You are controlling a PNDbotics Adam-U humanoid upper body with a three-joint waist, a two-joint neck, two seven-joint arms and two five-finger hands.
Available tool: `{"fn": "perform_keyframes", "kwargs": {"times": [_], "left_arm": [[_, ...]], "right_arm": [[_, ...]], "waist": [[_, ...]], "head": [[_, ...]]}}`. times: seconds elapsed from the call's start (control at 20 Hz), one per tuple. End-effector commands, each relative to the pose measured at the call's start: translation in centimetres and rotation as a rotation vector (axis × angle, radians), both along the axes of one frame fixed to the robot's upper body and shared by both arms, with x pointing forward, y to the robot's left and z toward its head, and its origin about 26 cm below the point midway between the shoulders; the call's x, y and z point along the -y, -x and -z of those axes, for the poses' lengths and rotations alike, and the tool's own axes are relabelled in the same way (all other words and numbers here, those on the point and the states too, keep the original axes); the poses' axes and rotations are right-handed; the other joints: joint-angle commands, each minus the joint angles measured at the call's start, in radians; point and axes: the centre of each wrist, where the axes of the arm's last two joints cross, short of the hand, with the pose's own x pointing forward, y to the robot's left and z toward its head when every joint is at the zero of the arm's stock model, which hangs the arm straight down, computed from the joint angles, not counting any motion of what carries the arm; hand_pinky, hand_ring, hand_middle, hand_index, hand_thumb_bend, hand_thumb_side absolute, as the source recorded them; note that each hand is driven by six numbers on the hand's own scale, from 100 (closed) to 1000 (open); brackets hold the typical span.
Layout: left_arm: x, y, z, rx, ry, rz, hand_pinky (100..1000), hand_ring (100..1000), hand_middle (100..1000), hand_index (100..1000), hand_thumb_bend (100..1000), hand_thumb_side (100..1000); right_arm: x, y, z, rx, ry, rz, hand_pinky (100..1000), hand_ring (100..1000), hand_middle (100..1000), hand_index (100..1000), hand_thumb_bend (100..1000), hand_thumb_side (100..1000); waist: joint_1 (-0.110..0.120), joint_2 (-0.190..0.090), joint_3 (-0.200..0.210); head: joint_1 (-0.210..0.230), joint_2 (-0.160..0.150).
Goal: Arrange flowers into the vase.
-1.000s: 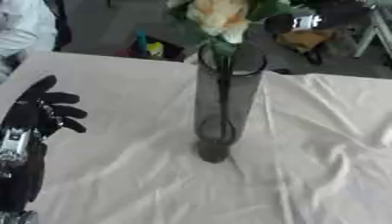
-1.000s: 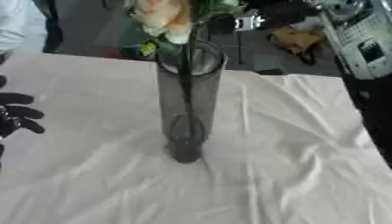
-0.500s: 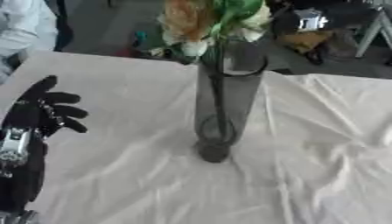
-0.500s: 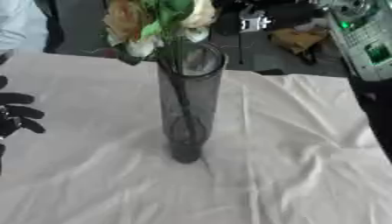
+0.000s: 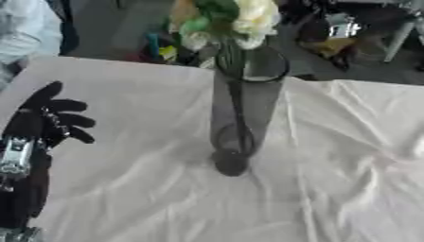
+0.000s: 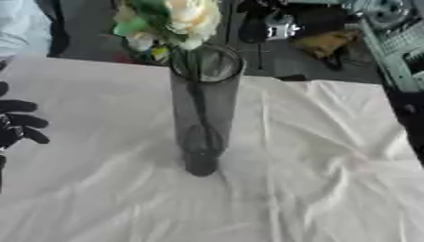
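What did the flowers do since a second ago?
The flowers turned and swayed above the vase; their stem remains inside it. The vase stayed upright on the white cloth, and the left hand kept resting open at the left edge.

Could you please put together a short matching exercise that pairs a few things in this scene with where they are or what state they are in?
Things:
1. flowers
2. vase
3. left hand
4. tablecloth

Places or states:
A. white and wrinkled, covering the table
B. open, idle at the view's left edge
C. blooms above the rim, stem down inside the glass
D. tall, dark, see-through, upright mid-table

Pairs: 1-C, 2-D, 3-B, 4-A
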Motion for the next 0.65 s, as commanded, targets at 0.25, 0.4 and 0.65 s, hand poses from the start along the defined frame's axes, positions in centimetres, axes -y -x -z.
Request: {"fn": "perform_keyframes", "kwargs": {"times": [0.25,0.4,0.65], "left_arm": [[0.1,0.3,-0.6,0.028,-0.005,0.003,499,613,660,916,100,1000],[0.0,0.3,-0.6,0.03,-0.003,-0.002,499,613,660,916,100,1000],[-0.1,0.3,-0.6,0.034,0.004,-0.01,499,614,660,915,100,1000]], "right_arm": [[2.5,3.5,-1.8,0.139,-0.081,0.021,805,866,823,1000,691,1000],[3.2,4.8,-1.8,0.18,-0.132,0.02,804,852,811,997,554,1000],[3.9,7.2,-1.7,0.237,-0.25,-0.004,790,818,773,948,321,1000]], "waist": [[0.016,-0.029,-0.012],[0.024,-0.031,-0.017],[0.04,-0.033,-0.021]], "head": [[0.004,0.001],[0.01,0.013],[0.032,0.036]]}}
